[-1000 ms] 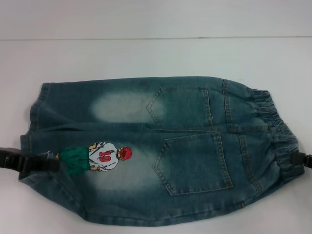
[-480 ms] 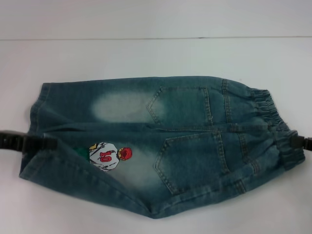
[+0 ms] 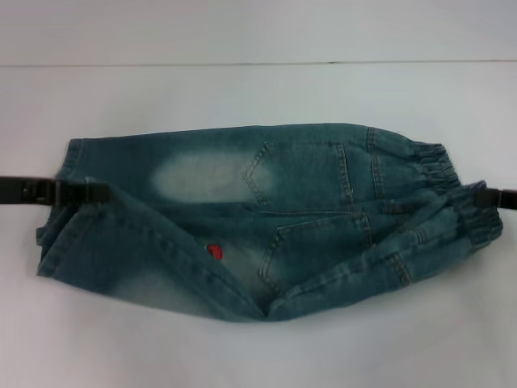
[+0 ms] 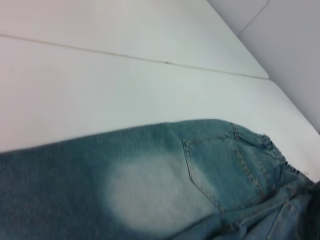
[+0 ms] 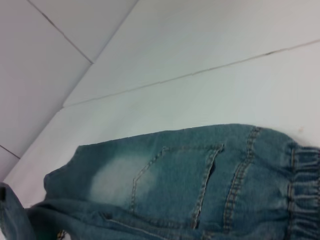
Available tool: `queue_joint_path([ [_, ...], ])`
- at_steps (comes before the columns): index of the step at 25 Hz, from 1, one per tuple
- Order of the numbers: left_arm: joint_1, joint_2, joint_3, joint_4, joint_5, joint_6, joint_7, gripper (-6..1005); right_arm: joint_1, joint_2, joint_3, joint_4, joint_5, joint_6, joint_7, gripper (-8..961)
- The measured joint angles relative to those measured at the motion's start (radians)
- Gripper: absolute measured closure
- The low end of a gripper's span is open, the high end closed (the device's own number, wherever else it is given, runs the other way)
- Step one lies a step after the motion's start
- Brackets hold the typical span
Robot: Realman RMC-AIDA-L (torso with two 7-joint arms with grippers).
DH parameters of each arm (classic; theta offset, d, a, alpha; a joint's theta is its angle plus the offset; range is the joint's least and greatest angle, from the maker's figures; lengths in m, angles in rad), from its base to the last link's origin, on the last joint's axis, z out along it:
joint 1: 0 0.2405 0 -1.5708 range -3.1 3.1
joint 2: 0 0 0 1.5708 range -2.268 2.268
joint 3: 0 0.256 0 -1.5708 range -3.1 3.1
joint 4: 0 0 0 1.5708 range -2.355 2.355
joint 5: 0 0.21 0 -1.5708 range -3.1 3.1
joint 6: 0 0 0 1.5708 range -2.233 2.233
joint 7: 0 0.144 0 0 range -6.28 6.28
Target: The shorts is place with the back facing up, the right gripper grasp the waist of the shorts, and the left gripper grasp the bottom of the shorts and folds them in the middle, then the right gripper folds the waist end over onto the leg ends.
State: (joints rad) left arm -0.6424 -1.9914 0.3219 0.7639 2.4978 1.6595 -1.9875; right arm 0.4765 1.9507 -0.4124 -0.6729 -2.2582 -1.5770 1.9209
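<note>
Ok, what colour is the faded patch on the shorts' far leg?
Pale whitish-grey against blue-green denim on the shorts; clearest in the left wrist view.

Head camera looks down from above on the shorts (image 3: 258, 226). Both wrist cameras sit low and close, facing across the same denim's far half.

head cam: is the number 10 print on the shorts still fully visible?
No. The near half of the shorts is folded over it; only a small red patch shows.

No readable text, number, label on shorts (image 3: 266, 218) or elsewhere.
</note>
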Motion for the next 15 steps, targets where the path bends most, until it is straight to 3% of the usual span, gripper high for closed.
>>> queue_joint_path([
  [9,-0.032,0.001,-0.001,0.001,-0.049,-0.027,-0.049,981,0.081,-0.017,-0.046,-0.036,-0.019,0.029,0.074,845],
  [15,-0.034,0.01,-0.001,0.005,-0.088,-0.068,-0.078,970,0.118,-0.015,-0.091,-0.096,-0.026,0.036,0.125,838],
])
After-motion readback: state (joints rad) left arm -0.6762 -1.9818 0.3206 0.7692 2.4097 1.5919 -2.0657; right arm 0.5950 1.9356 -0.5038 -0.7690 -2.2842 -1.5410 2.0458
